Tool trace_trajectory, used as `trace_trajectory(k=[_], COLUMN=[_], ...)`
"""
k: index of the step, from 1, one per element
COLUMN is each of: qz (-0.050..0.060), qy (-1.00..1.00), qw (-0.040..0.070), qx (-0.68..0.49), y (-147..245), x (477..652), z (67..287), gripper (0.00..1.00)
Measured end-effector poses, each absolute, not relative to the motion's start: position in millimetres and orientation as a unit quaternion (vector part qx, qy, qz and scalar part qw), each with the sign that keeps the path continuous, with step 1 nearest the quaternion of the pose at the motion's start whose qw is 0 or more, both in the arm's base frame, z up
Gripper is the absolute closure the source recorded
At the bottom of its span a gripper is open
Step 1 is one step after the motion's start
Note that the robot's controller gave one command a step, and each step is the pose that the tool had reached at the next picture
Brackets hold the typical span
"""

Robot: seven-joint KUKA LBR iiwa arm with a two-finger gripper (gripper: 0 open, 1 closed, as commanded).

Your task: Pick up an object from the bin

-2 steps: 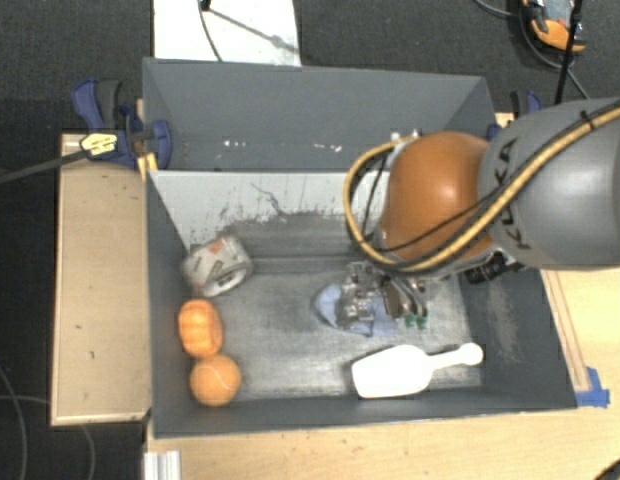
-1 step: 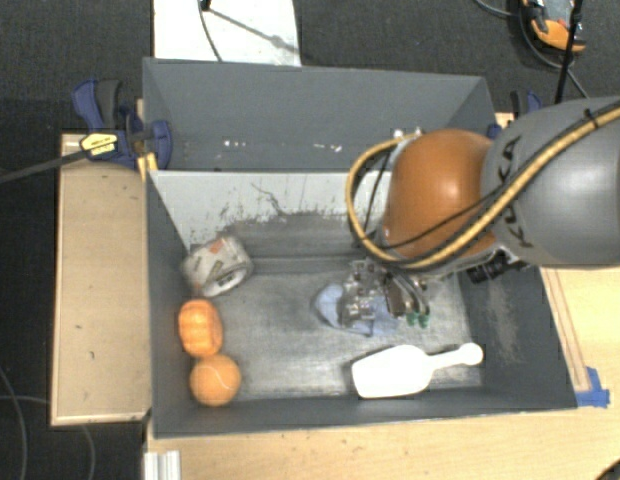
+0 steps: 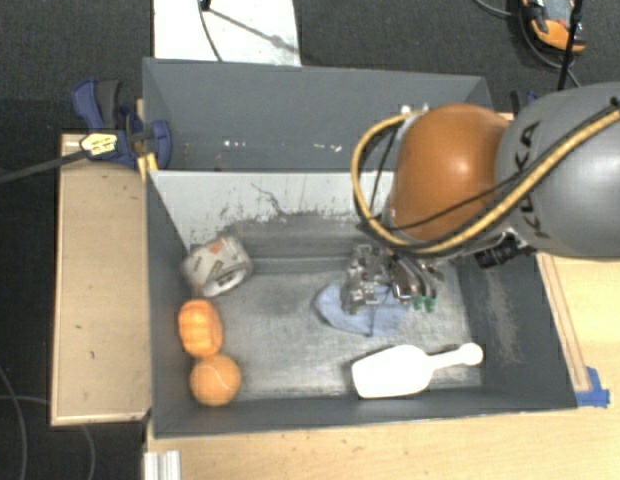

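My gripper [image 3: 362, 290] is down near the bin's floor, right of the middle, its metal fingers over a crumpled light-blue cloth [image 3: 342, 313] and touching it. Whether the cloth is between the fingers I cannot make out. Just in front of it, towards the bin's near wall, lies a white plastic scoop [image 3: 398, 370] with its handle pointing right.
At the bin's left side lie a silver-grey tape roll [image 3: 217, 265], a small orange pumpkin-shaped thing [image 3: 200, 327] and an orange ball [image 3: 214, 380]. The arm with its orange dome and cables covers the bin's back right part.
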State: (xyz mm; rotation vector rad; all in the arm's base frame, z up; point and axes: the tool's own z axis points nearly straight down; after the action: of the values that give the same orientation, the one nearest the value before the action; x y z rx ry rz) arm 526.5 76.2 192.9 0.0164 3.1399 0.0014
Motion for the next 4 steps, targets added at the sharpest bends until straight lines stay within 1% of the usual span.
trace_trajectory(k=[1, 2, 3, 4], qz=[0.0, 0.001, 0.001, 0.001], qy=[1.0, 1.0, 0.999, 0.999], qw=[0.0, 0.001, 0.007, 0.007], qx=[0.019, 0.02, -0.04, -0.04], y=[82, 82, 67, 66], x=[523.4, 524.4, 584.0, 584.0], z=[127, 128, 75, 75], gripper=[0.0, 0.0, 1.0, 1.0])
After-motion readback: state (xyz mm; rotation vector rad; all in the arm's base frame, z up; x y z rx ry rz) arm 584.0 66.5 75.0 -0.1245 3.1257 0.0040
